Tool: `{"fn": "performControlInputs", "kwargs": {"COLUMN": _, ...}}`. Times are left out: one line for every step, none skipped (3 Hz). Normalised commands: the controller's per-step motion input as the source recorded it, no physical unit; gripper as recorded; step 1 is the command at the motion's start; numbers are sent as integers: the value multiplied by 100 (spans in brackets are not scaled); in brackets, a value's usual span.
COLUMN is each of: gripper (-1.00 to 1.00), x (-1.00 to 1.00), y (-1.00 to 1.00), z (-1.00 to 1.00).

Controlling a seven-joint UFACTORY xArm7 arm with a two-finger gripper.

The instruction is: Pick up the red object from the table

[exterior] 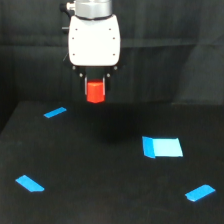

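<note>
Gripper (95, 80): fingers pinched on the red object (95, 92) | Red object: held clear above the table (100, 170), upright, beneath the white gripper body | Table: four blue patches, largest (162, 147) below-right of the red object in exterior view

So the end effector (95, 80) hung up top, a bit toward the exterior view's left, with the red object (95, 92) pinched between its fingers, well above the counter (100, 165). Four flat patches lay on the counter: a thin one (55, 112) at the far left, below and left of the end effector, a big one (162, 147) right of center, another (30, 183) at the near left and one (200, 192) at the near right. A curtain (170, 50) hung behind it all.
</note>
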Motion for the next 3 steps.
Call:
{"fn": "performControlInputs", "kwargs": {"gripper": -86, "x": 9, "y": 12, "z": 8}}
{"fn": "performControlInputs", "kwargs": {"gripper": -100, "x": 12, "y": 1, "z": -2}}
{"fn": "performControlInputs", "kwargs": {"gripper": -91, "x": -3, "y": -2, "z": -3}}
